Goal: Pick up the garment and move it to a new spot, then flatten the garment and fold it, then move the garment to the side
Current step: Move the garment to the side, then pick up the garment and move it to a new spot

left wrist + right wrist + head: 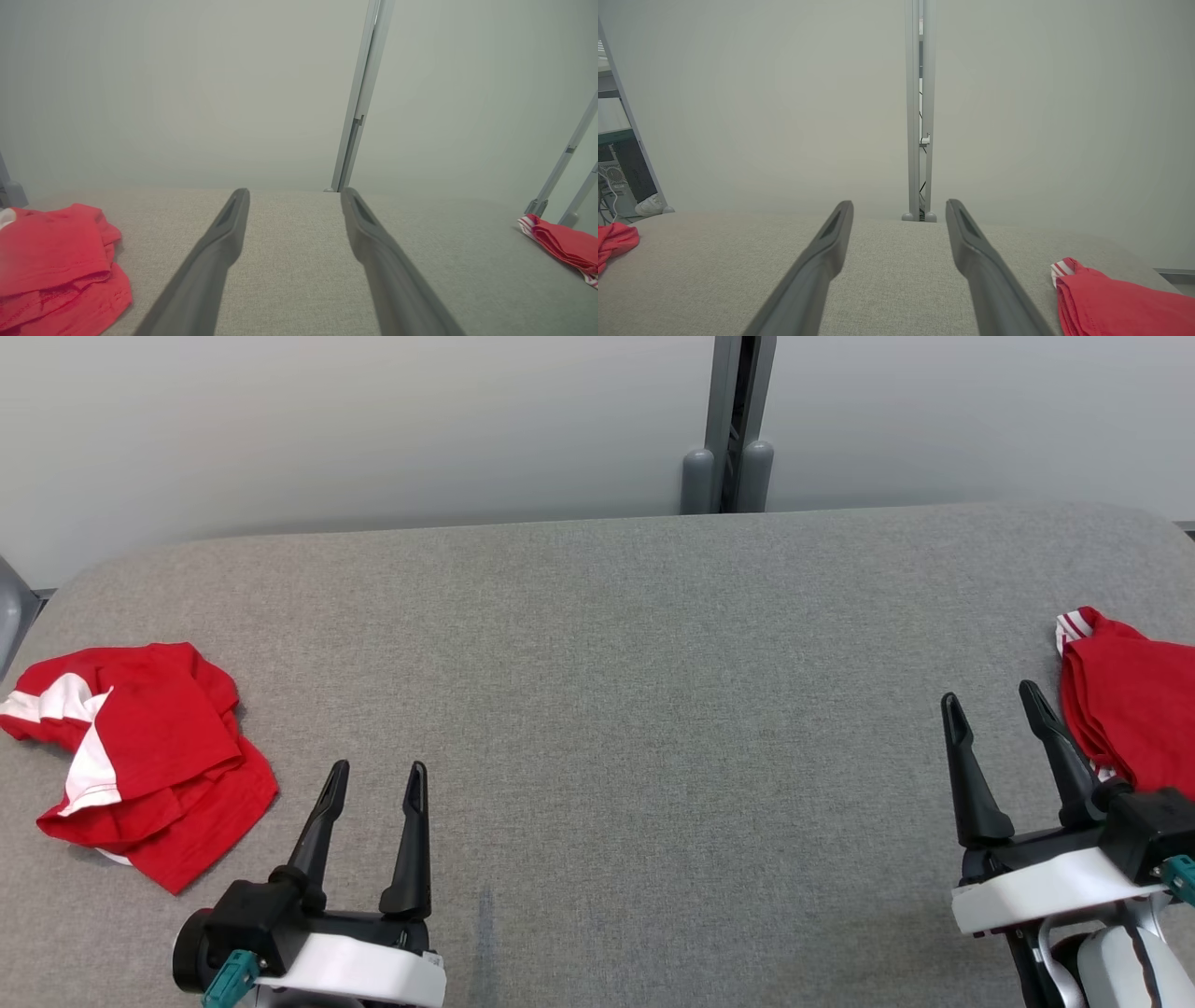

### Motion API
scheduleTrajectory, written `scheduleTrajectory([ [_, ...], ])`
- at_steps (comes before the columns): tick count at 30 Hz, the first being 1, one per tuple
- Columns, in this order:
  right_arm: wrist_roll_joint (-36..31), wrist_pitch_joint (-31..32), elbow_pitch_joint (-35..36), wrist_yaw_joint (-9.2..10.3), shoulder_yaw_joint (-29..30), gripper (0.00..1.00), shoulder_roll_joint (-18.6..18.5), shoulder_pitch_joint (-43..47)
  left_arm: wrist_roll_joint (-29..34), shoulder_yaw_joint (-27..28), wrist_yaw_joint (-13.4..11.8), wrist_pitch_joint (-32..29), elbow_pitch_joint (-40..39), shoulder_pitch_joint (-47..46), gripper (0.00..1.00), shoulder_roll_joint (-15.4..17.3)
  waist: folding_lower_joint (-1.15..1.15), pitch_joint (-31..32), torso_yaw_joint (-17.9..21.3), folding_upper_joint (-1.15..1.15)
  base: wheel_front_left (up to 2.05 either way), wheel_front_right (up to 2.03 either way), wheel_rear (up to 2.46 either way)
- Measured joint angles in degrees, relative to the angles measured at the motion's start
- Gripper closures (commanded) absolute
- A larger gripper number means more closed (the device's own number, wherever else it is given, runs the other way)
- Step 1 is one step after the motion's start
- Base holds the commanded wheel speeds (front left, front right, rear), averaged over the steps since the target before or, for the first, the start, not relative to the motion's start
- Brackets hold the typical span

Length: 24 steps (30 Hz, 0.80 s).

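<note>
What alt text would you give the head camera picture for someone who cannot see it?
A grey cloth-covered table has a crumpled red and white garment at the left and another red garment at the right edge. At the bottom, the robot's left fingers and right fingers point up, spread open and holding nothing.

Two red garments: the left garment [149, 747] and the right garment [1134, 719]. Two grippers: the left gripper [379, 767] and the right gripper [988, 693], each with two dark fingers [973, 784], four fingers in all. One grey table [635, 691]. One grey post [728, 420] behind the table's middle, with two rounded stubs at its foot.
</note>
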<state>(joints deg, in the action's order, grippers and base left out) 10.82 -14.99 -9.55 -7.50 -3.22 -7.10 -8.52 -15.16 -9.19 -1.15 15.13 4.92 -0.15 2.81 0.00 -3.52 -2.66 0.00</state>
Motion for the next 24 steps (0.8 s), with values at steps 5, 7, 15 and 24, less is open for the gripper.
scheduleTrajectory([
  [5, -0.26, 0.00, -0.03, 0.00, 0.10, 0.00, 0.63, 0.04, -0.01, -0.05, -0.24, 0.00, 0.08, -0.01, 0.00, 0.00, 0.00, -0.23, 0.15, 0.00, 0.00, 0.00, 0.00],
  [7, -0.26, 0.00, -0.10, 0.00, 0.02, 0.00, 0.74, 0.04, -0.01, -0.03, -0.26, 0.00, 0.11, -0.04, 0.00, 0.01, 0.00, -0.27, 0.22, 0.00, 0.00, 0.00, 0.00],
  [15, -0.25, 0.00, -0.65, 0.00, -0.63, 0.00, 0.79, 0.02, -0.48, 0.21, -0.38, 0.00, 0.08, -0.15, 0.00, 0.01, 0.00, -0.18, 0.24, 0.00, 0.00, 0.00, 0.00],
  [24, 0.38, 0.00, -0.91, 0.00, -1.21, 0.00, 0.60, -0.03, -0.49, 0.07, -0.41, 0.00, 0.04, -0.14, 0.00, 0.01, 0.00, -0.48, 0.10, 0.00, 0.00, 0.00, 0.00],
])
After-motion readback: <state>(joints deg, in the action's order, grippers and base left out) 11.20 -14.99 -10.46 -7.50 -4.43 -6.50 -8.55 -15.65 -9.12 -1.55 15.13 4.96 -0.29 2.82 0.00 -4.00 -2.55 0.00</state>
